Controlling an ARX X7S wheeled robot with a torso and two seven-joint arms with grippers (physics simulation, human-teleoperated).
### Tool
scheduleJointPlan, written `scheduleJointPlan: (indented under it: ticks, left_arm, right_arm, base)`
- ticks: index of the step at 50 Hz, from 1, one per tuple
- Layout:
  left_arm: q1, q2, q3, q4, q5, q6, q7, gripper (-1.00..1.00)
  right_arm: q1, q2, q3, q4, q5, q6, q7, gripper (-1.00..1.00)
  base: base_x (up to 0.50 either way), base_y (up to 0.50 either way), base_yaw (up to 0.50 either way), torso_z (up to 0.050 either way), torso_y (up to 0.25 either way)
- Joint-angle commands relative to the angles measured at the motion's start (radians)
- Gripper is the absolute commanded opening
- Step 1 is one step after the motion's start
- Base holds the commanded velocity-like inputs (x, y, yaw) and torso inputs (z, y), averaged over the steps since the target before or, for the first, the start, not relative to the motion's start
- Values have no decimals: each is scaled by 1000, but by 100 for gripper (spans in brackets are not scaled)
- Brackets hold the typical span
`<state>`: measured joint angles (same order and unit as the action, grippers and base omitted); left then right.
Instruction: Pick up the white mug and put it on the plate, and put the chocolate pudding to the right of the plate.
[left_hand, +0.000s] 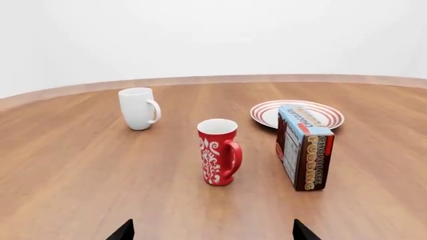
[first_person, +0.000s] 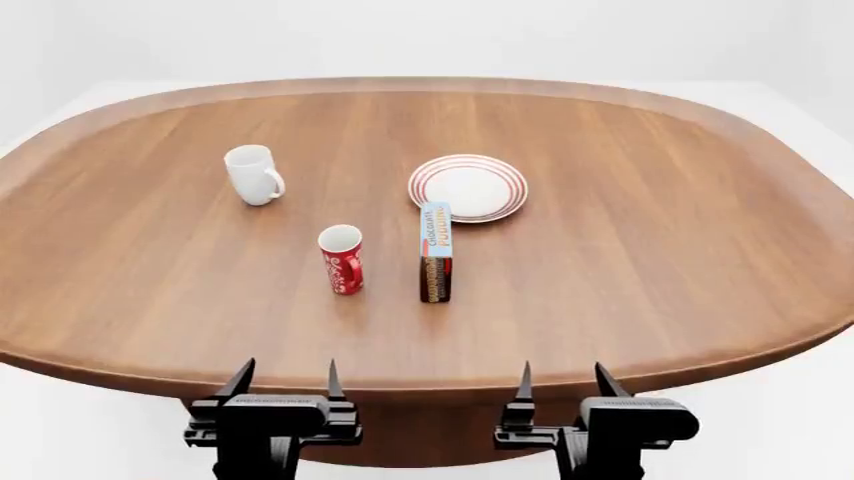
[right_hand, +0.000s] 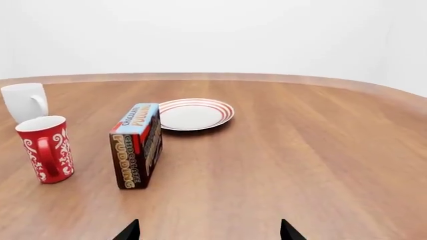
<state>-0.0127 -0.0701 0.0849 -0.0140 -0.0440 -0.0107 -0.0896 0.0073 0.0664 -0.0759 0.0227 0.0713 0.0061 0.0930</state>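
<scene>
Both tools, the left gripper (first_person: 283, 378) and the right gripper (first_person: 561, 379), sat at the lower edge of the head view with jaws spread wide and empty, short of the table (first_person: 694, 250), presumably a ready pose before any reach. From left to right lay the white mug (first_person: 252, 174) at upper left, handle to the right, the red cup (first_person: 342, 259), and the chocolate pudding (first_person: 435, 251) standing on edge at centre. The plate (first_person: 469, 187), bare, lay just beyond the box, whose far end nearly met its rim, so neither placement appeared begun.
</scene>
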Motion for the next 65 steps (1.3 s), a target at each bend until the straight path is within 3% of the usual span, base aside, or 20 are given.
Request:
scheduleJointPlan:
  ticks: [1,7,15,36,49,65]
  left_arm:
    - [3,-4,-22,84,-7,-13,-15,100]
    - [-9,-46,-92,359,-23,-79,-60,100]
    - [-29,-104,-214,585,-13,-85,-124,100]
    - [-52,-156,-418,774,24,-3,-239,100]
    - [-49,-166,-449,794,25,-2,-259,100]
    - [-36,-174,-443,808,41,3,-267,100]
  right_arm:
    - [-14,8,20,-104,22,38,5,100]
    - [-13,46,88,-335,55,79,48,100]
    - [5,98,228,-579,87,57,116,100]
    - [-14,159,419,-851,165,-50,169,100]
    - [-30,182,402,-879,178,-61,150,100]
    - [-57,195,324,-861,147,-94,106,100]
  base:
    - [0,0,0,0,0]
    - [0,0,0,0,0]
    - [0,0,0,0,0]
    - [0,0,0,0,0]
    - [27,0,0,0,0]
    - [455,0,0,0,0]
